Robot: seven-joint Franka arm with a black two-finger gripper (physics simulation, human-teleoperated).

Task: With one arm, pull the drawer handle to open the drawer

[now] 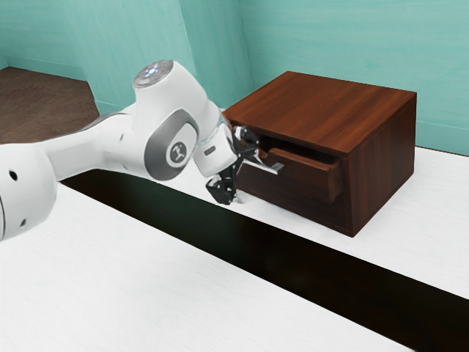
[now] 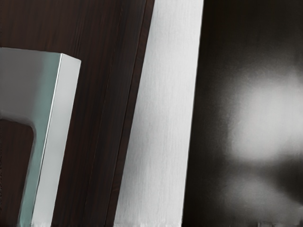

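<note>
- The black gripper (image 1: 236,169) sits at the end of the white arm (image 1: 172,147), right up against the near end of the drawer handle. From where I stand I cannot tell whether it is clamped on the bar or only lying beside it.
- The drawer handle (image 1: 270,166) is a squared silver bar. It starts at the gripper and runs away from it across the drawer's face. In the wrist view it stands off the dark wood of the drawer front (image 2: 104,94) on a bent leg.
- Directly beneath the gripper lies a strip of the white table (image 1: 432,242). On the arm's side of that strip, a black gap (image 1: 293,271) cuts between the two white surfaces.
- Just behind the handle, the drawer (image 1: 311,176) stands partly out. Its front sits proud of the cabinet's face, and a dark slot shows above it.
- Beyond the drawer is the brown wooden cabinet (image 1: 322,103), resting on the table, with the teal wall (image 1: 330,37) farther off behind it.
- My reading of progress: the pull looks begun but not finished, since the drawer is out by only a modest part of its depth. What seems left is to draw the handle farther back toward the arm, along the drawer's own line. I cannot judge from here how much travel remains.
</note>
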